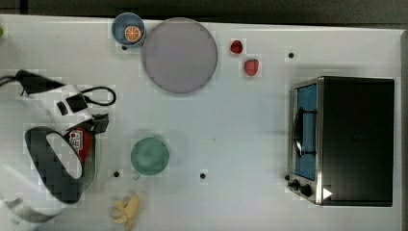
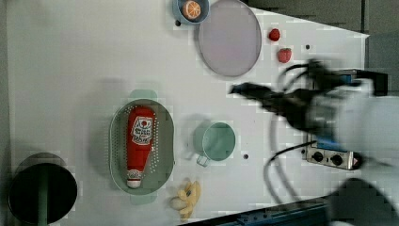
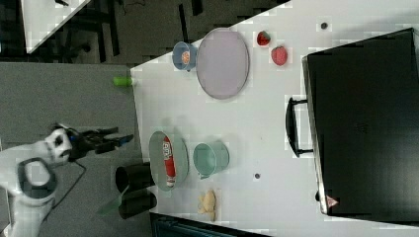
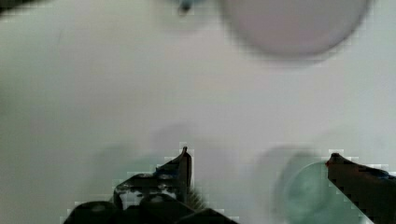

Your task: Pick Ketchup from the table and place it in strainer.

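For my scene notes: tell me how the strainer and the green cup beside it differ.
The strainer is a long oval with a perforated bottom; the green cup is round and smooth, with a small handle. The strainer is larger than the cup. The strainer holds the ketchup lying flat; the cup looks empty. Both are pale green and rest on the white table.

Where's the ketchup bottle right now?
The ketchup bottle lies on its side inside the strainer, at the left view's lower left, just left of the green cup and above the banana.

ketchup [image 2: 139,143] in strainer [image 2: 116,141] | cup [image 2: 217,141] on the left view's right of strainer
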